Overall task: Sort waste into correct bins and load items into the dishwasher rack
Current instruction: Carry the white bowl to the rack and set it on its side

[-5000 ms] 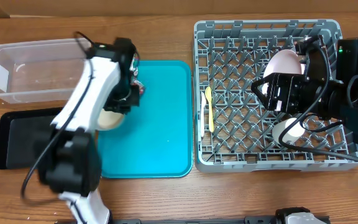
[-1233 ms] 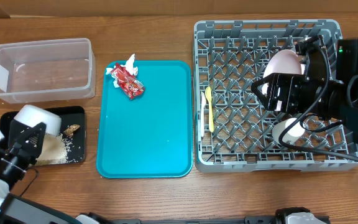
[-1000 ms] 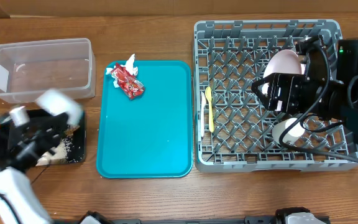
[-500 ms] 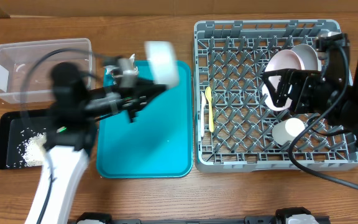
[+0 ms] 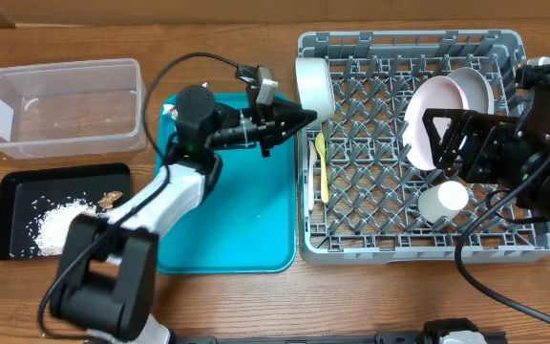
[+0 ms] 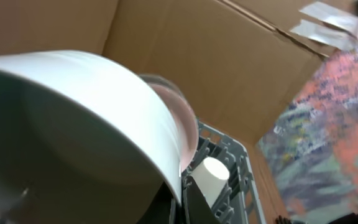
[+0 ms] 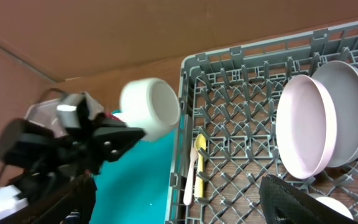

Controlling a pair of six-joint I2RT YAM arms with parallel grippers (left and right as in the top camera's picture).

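Small pale bowl (image 5: 313, 88) over dishwasher rack (image 5: 409, 250) rim, near desk's (image 5: 256, 306) far edge; free pegs (image 5: 361, 105) alongside.
Clamped in left pincer (image 5: 301, 118); right pincer (image 5: 435, 143) spread, empty.

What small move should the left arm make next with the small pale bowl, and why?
Probably carry the small pale round bowl slightly further in and lower it onto free pegs of the large grey plastic rack: the left gripper holds it on its side over the rack's left edge.

The small pale bowl (image 5: 313, 88) has been swept away from above the black tray (image 5: 17, 196) and is now clamped at the tips of the left gripper (image 5: 299, 115), the dishwasher rack (image 5: 399, 40) edge just ahead; rice (image 5: 51, 225) has been left far behind.
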